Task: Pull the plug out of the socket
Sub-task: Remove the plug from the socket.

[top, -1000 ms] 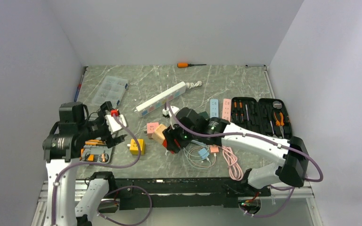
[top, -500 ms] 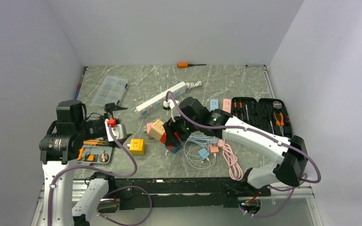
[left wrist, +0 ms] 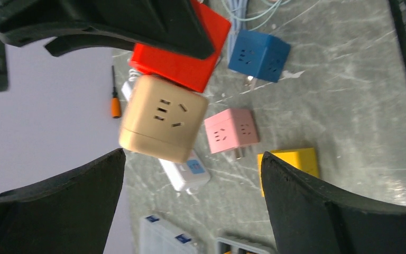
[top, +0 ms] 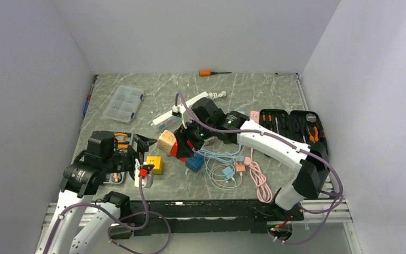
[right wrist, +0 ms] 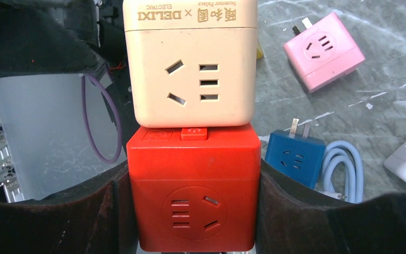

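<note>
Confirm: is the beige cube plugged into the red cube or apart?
Plugged in. In the right wrist view the beige cube sits flush on the red cube, no gap, no prongs showing.

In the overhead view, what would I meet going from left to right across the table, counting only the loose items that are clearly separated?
Clear organiser box → yellow cube socket → blue cube socket → open black tool case.

The fingers (right wrist: pixel 47 222) clamp a red socket cube (right wrist: pixel 193 196) by its sides; a beige cube (right wrist: pixel 190 63) sits joined to it at 12 o'clock. On the desk (right wrist: pixel 391 69), a pink cube (right wrist: pixel 323 50) lies at 2 o'clock and a blue cube (right wrist: pixel 294 159) at 4.
</note>
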`<state>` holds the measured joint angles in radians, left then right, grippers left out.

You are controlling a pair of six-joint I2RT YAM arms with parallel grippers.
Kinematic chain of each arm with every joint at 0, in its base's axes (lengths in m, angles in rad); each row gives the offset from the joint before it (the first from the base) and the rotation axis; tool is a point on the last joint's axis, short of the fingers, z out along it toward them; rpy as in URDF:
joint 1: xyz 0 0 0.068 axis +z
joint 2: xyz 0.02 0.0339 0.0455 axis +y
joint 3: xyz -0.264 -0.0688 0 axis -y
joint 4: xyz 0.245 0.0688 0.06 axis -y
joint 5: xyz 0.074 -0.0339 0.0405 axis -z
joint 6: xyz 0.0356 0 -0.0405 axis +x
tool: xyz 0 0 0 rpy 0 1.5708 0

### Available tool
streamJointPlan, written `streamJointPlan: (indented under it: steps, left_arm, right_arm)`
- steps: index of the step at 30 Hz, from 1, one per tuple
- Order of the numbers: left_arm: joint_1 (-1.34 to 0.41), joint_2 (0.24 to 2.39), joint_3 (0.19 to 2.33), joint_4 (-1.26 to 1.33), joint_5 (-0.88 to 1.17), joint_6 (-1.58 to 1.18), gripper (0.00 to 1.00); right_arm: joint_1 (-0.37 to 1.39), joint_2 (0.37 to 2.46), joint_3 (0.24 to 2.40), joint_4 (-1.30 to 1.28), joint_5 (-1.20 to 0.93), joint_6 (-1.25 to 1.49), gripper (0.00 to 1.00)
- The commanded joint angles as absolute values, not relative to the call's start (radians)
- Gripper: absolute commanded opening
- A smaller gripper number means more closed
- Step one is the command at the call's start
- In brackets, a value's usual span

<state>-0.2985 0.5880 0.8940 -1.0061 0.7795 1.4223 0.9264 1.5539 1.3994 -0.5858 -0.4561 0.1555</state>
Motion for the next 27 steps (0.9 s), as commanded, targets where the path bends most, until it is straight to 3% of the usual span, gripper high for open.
streamJointPlan:
  steps: [1,20,27]
  left_arm:
    - [-0.312,0.608,0.897,-0.93,0.744,1.537,0.99]
    - [-0.482,0.626,0.794,-0.722,0.582,1.591,0.99]
    - [-0.49,0.624,0.772,-0.681,0.542,1.617,0.86]
  right_arm:
    - [0.926,1.56,1.465,-0.561,-0.53,0.13,0.0]
    - [0.966,1.658,1.621,-0.621,-0.643,0.117,0.0]
    - [0.983,1.661,1.606,-0.609,-0.653,0.121,0.0]
